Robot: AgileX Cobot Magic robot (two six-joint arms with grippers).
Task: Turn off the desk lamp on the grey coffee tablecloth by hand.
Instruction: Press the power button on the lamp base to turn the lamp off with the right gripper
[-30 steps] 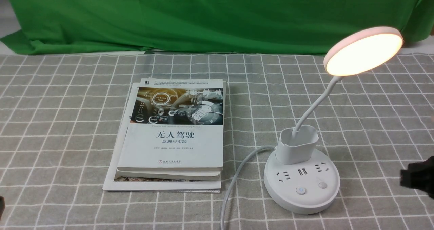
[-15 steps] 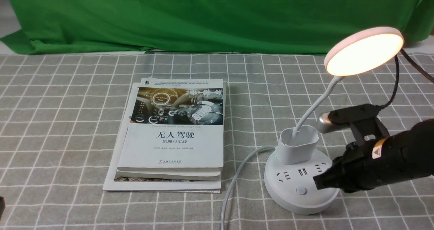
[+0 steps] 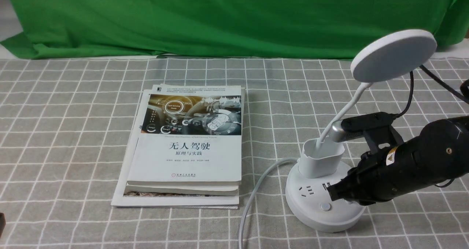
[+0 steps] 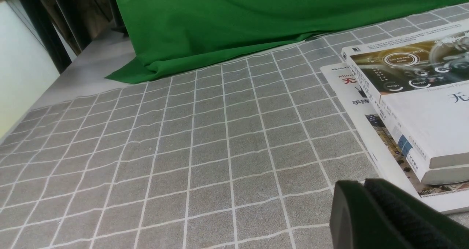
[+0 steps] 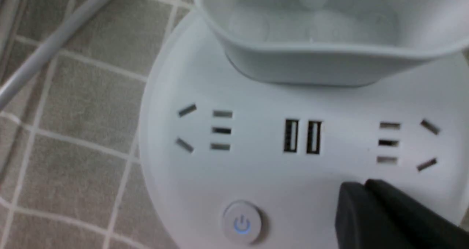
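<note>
The white desk lamp [image 3: 326, 208] stands at the right of the grey coffee tablecloth [image 3: 73, 131]. Its disc head [image 3: 394, 55] is dark, with no light showing. My right gripper [image 3: 331, 193] is shut, its black tip down on the round base where the right-hand button sat; that button is hidden under it. The power button [image 3: 324, 206] shows just left of the tip. In the right wrist view the shut tip [image 5: 353, 194] rests on the base [image 5: 256, 175] beside the power button [image 5: 242, 223]. My left gripper [image 4: 357, 190] is shut and empty, well above the cloth.
A stack of books [image 3: 187, 146] lies in the middle of the cloth, also in the left wrist view [image 4: 414, 95]. The lamp's grey cord [image 3: 253, 194] runs off the front edge. A green backdrop [image 3: 220, 18] hangs behind. The lamp's cup holder [image 3: 321, 157] stands beside my right arm.
My right arm came in from the right and lowered its tip onto the lamp base. The lamp head was glowing half a second ago and is dark now. The left arm has not moved.
</note>
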